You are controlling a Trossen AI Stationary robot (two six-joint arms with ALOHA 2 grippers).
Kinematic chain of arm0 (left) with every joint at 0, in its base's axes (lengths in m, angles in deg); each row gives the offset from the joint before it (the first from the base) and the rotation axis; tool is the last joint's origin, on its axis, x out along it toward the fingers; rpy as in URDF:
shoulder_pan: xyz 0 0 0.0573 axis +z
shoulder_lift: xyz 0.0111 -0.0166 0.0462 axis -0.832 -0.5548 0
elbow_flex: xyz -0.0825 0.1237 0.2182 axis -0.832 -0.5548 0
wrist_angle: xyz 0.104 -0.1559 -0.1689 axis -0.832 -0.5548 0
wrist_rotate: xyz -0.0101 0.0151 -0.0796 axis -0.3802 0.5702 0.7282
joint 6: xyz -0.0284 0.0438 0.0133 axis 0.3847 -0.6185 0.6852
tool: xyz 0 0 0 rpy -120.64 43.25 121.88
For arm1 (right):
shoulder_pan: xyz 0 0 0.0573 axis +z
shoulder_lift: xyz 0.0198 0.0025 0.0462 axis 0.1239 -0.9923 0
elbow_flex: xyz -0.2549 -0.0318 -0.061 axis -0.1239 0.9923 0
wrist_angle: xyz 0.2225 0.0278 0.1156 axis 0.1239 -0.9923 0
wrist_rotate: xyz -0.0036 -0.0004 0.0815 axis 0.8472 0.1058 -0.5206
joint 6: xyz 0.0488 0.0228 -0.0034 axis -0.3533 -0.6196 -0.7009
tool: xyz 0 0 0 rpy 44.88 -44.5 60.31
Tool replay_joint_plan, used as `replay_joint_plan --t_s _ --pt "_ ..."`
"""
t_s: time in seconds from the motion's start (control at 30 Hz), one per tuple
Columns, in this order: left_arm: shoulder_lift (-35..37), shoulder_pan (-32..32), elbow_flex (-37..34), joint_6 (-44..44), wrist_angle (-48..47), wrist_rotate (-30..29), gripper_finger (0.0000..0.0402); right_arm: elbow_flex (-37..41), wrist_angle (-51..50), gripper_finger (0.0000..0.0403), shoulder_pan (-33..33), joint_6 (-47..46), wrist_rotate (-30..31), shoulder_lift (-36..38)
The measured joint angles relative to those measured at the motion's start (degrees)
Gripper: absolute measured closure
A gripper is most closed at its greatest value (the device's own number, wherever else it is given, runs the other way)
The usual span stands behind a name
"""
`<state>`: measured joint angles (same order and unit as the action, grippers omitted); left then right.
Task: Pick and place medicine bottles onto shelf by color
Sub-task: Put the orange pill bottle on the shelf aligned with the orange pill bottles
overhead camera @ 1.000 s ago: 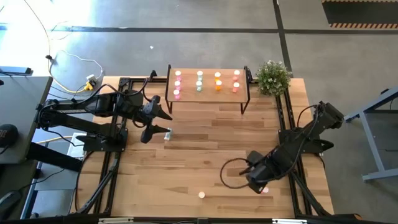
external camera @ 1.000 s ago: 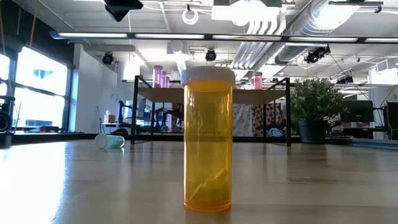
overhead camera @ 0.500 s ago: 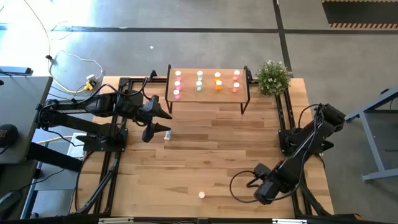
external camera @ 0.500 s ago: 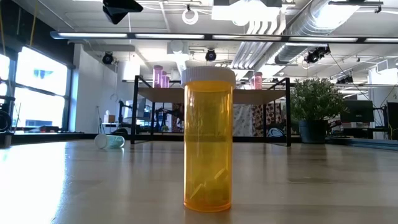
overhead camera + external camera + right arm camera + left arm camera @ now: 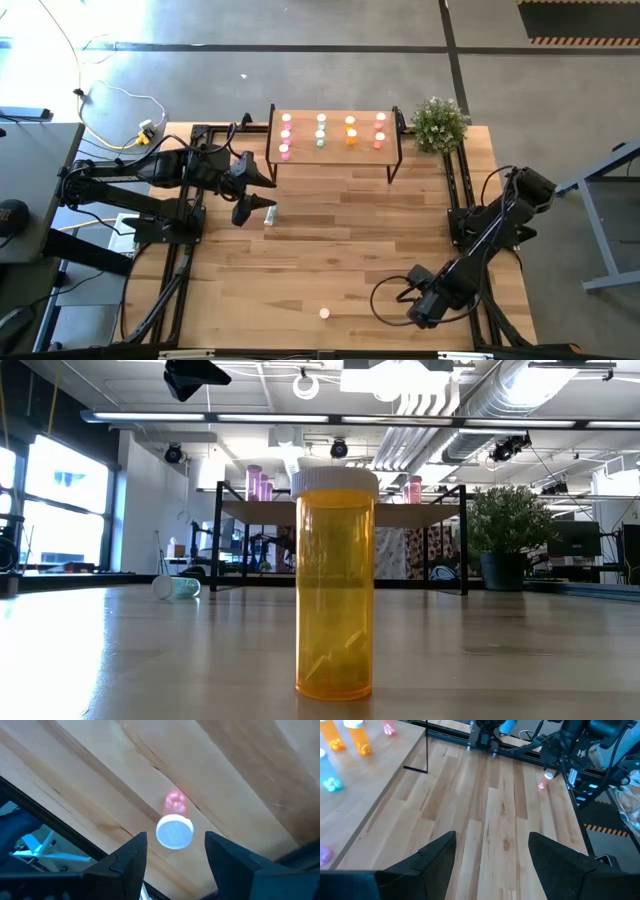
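- My right jaws [image 5: 172, 852] hang open directly above a standing pink bottle [image 5: 174, 823] at the desk's [image 5: 330, 250] near right corner, holding nothing.
- My left jaws [image 5: 492, 852] wait open and empty near the shelf [image 5: 334, 150].

Nine bottles [image 5: 321, 130] on shelf [image 5: 335, 147]; orange bottle [image 5: 335, 585] upright.
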<state>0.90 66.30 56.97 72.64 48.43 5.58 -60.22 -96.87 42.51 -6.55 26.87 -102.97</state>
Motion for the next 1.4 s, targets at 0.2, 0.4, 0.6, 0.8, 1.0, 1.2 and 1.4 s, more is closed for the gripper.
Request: replay_joint_plan --t_s 0.2,0.4,0.6,0.8,1.0,1.2,1.4 --pt "0.00 0.00 0.00 1.05 0.01 -0.10 0.0161 3.21 3.14 0.0212 0.00 -0.60 0.12 -0.02" --pt "0.00 0.00 0.00 1.34 0.02 -0.46 0.0161 5.35 6.46 0.0212 0.00 -0.52 0.12 -0.02" --pt "0.00 0.00 0.02 1.35 0.00 -1.50 0.0161 5.41 6.53 0.0239 0.00 -0.49 -1.11 -0.02" --pt "0.00 0.00 0.02 1.34 0.01 -2.58 0.0161 5.41 6.55 0.0278 0.00 -0.54 -1.67 -0.02" --pt "0.00 0.00 0.02 1.21 0.00 -2.58 0.0161 5.41 7.36 0.0286 -0.13 -1.20 -1.67 -0.02" --pt "0.00 0.00 0.02 -0.19 0.00 -2.58 0.0161 5.41 11.70 0.0288 -0.86 -3.14 -2.24 -0.02" --pt "0.00 0.00 0.02 -2.04 0.01 -2.56 0.0161 4.46 19.38 0.0288 -5.14 -2.08 -1.38 -0.02"
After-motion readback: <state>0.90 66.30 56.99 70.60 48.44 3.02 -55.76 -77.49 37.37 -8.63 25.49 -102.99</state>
